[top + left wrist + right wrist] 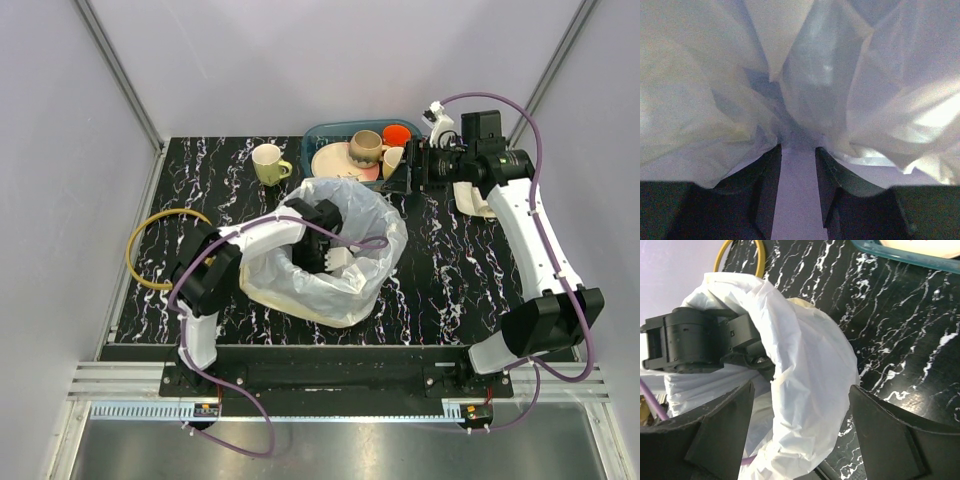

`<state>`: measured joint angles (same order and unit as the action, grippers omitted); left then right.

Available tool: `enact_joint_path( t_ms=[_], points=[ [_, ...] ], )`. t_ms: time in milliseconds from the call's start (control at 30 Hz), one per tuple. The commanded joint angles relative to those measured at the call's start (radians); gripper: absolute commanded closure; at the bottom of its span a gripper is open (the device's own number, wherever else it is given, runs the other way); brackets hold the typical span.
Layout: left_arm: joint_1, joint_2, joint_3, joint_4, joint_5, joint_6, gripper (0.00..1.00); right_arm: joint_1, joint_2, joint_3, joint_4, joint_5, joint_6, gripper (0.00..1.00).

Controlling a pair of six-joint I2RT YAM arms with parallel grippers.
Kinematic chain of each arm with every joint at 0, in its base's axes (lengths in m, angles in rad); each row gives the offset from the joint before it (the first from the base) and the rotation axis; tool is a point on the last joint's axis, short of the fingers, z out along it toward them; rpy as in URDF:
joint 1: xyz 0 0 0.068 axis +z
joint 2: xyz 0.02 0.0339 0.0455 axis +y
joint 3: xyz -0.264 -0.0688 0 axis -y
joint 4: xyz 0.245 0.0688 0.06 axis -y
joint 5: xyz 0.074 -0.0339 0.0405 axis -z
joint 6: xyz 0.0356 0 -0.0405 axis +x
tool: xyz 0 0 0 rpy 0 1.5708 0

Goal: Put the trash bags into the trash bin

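— Where's the left gripper?
— Down inside the big crinkly translucent white plastic trash bag, in the middle of the black marbled table. Its jaws are narrow and film is bunched at the tips. I can't tell whether it's pinched.
— And the right gripper?
— At the bag's one o'clock, jaws wide with nothing in them, beside the teal oval plastic basket.

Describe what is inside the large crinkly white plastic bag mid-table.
The left gripper reaches into the large crinkly white plastic bag through its open mouth. Around it only folded film shows; anything beneath is covered.
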<state>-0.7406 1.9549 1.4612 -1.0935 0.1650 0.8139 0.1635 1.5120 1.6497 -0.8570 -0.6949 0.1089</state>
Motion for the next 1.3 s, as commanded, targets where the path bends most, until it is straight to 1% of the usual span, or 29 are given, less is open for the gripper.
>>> enact_joint_path(
  t_ms=[0,67,200,267,367,467,500,633,700,933,1033,1067,1100,1167,1200,1267],
  points=[
    [0.029,-0.085,-0.071,0.043,0.033,0.053,0.62,-0.004,-0.013,-0.014,0.023,-0.106,-0.002,0.16],
    [0.029,-0.073,-0.082,0.053,0.039,0.051,0.63,-0.002,-0.004,-0.016,0.021,-0.11,0.002,0.16],
    [0.029,-0.03,-0.075,0.052,0.044,0.076,0.72,0.014,0.02,0.016,-0.025,-0.129,-0.028,0.18],
    [0.03,0.004,-0.064,0.046,0.041,0.082,0.71,0.039,0.025,0.041,-0.036,-0.115,-0.049,0.18],
    [0.03,0.03,-0.053,0.037,0.039,0.09,0.71,0.086,0.039,0.076,-0.056,-0.055,-0.09,0.19],
    [0.029,0.036,-0.07,0.05,0.036,0.102,0.7,0.122,0.065,0.113,-0.074,0.011,-0.104,0.2],
    [0.029,0.036,-0.076,0.056,0.036,0.108,0.7,0.129,0.08,0.125,-0.083,0.04,-0.142,0.2],
    [0.029,0.027,-0.114,0.093,0.019,0.107,0.69,0.162,0.12,0.188,-0.097,0.092,-0.167,0.21],
    [0.029,0.022,-0.108,0.103,0.021,0.097,0.68,0.185,0.148,0.208,-0.108,0.13,-0.19,0.21],
    [0.026,-0.025,-0.068,0.118,0.03,0.068,0.65,0.255,0.192,0.236,-0.132,0.156,-0.248,0.24],
    [0.018,-0.069,-0.059,0.118,0.03,0.048,0.64,0.275,0.205,0.216,-0.122,0.213,-0.265,0.49],
    [0.011,-0.082,-0.061,0.116,0.031,0.044,0.63,0.277,0.209,0.214,-0.122,0.228,-0.271,0.56],
    [0.006,-0.099,-0.065,0.115,0.03,0.042,0.61,0.278,0.214,0.213,-0.122,0.241,-0.275,0.73],
    [-0.006,-0.149,-0.07,0.118,0.024,0.038,0.6,0.281,0.211,0.206,-0.114,0.264,-0.288,0.96],
    [-0.011,-0.183,-0.071,0.118,0.022,0.034,0.59,0.283,0.206,0.199,-0.109,0.277,-0.288,1.0],
    [-0.016,-0.215,-0.071,0.116,0.028,0.028,0.58,0.287,0.192,0.19,-0.091,0.301,-0.294,1.0]
  ],
)
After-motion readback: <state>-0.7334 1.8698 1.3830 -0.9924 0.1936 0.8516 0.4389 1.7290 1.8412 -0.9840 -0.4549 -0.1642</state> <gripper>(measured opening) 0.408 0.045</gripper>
